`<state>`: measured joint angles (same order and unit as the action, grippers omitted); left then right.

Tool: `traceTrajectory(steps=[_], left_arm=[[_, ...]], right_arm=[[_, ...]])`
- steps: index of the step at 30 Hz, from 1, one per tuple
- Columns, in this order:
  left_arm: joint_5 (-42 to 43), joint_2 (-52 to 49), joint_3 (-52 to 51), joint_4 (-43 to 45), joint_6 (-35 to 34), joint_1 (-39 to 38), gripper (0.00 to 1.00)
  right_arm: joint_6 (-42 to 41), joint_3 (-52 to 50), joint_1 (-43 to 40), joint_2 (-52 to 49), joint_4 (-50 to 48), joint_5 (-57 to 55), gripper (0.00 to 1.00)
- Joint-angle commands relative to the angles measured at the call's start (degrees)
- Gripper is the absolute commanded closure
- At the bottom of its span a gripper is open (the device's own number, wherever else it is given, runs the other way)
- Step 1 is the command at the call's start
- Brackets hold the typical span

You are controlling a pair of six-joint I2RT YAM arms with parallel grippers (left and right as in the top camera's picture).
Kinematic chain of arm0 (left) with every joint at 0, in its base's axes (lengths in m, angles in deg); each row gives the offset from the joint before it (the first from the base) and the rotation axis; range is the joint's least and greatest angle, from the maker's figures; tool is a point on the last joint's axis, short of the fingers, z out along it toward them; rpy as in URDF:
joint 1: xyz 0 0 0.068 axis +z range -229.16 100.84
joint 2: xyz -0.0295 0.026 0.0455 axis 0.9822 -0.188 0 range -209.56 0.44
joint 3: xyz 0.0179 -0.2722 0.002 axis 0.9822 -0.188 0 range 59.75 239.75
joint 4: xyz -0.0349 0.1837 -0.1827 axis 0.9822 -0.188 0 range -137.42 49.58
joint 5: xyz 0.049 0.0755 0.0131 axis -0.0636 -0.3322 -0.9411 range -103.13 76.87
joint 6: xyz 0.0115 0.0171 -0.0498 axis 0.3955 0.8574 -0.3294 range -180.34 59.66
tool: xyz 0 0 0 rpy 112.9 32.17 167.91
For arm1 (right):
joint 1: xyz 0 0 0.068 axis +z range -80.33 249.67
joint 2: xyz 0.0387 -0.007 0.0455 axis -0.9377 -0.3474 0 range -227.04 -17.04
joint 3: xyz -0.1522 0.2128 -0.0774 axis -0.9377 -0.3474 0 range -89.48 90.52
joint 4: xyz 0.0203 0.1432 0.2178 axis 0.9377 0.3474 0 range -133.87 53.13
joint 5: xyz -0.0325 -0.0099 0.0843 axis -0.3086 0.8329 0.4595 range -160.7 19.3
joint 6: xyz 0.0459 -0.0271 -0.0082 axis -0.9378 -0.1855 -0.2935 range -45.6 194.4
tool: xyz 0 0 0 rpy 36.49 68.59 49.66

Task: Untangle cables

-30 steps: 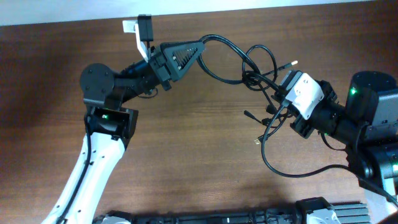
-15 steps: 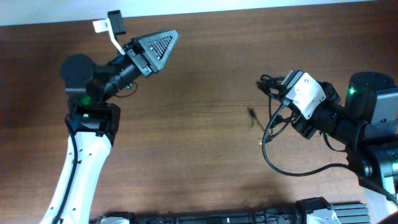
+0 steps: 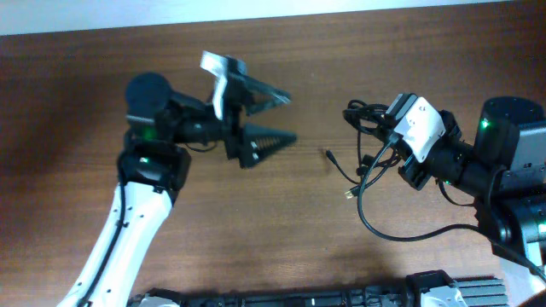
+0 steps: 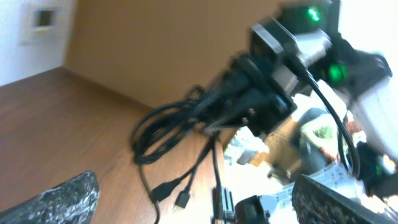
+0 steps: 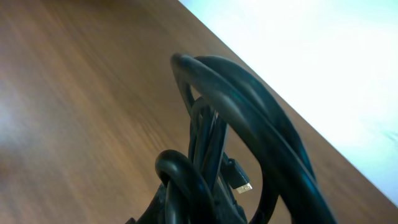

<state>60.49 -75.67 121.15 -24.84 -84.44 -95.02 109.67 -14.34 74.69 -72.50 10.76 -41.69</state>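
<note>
The cables [image 3: 365, 117] are thin black cords bunched in a knot at the right of the overhead view. My right gripper [image 3: 388, 122] is shut on that bunch. Loose ends trail left and down, one to a dark plug [image 3: 328, 155] and one to a gold-tipped plug [image 3: 348, 194], and a long loop [image 3: 380, 230] sags toward the front. My left gripper [image 3: 290, 117] stands wide open at mid-table, well left of the bunch, with nothing between its fingers. In the left wrist view the cables [image 4: 171, 124] hang from the right gripper ahead. In the right wrist view the cables [image 5: 217, 124] fill the picture and hide the fingers.
The brown wooden table [image 3: 256, 222] runs under both arms. The right arm's body [image 3: 503, 153] fills the far right. A black rail [image 3: 341, 298] lies along the front edge. The pale wall edge [image 3: 85, 13] borders the back.
My left gripper opened and let go of the cable it was pulling, swung far left, then came back toward the middle. The stretched cables sprang back into a bunch at the right gripper.
</note>
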Motion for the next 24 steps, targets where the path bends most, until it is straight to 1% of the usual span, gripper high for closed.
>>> traceTrajectory(steps=[1,3,4,6,12,17,21,22,24], left_arm=[[-1.2,0.9,0.6,-2.8,16.1,-2.8,0.01],[-4.2,0.9,0.6,-3.7,18.5,-3.9,0.01],[-5.3,0.9,0.6,-3.7,19.3,-4.4,0.00],[-6.0,0.9,0.6,-3.7,21.3,-5.9,0.03],[-9.3,0.9,0.6,-3.7,21.4,-8.6,0.02],[-12.2,0.9,0.6,-3.7,21.8,-11.3,0.01],[-12.7,0.9,0.6,-4.1,24.6,-12.7,0.00],[-13.4,0.9,0.6,-4.1,24.6,-13.0,0.01],[-13.5,0.9,0.6,-4.1,24.6,-13.3,0.05]], right_arm=[[-4.8,0.9,-0.2,0.3,-1.1,7.1,0.96],[-6.4,0.9,-0.2,0.3,-1.3,9.4,0.96],[-8.5,0.9,-0.2,0.3,-1.6,10.2,0.96],[-12.4,0.9,-0.2,0.3,-2.0,10.3,0.96],[-17.5,0.9,-0.2,0.3,-2.3,10.6,0.96],[-17.8,0.9,-0.2,0.3,-2.8,12.5,0.96],[-17.8,0.9,-0.2,0.3,-3.4,13.0,0.96],[-17.8,0.9,-0.2,0.3,-3.5,13.0,0.96],[-17.8,0.9,-0.2,0.4,-3.5,13.0,0.96]])
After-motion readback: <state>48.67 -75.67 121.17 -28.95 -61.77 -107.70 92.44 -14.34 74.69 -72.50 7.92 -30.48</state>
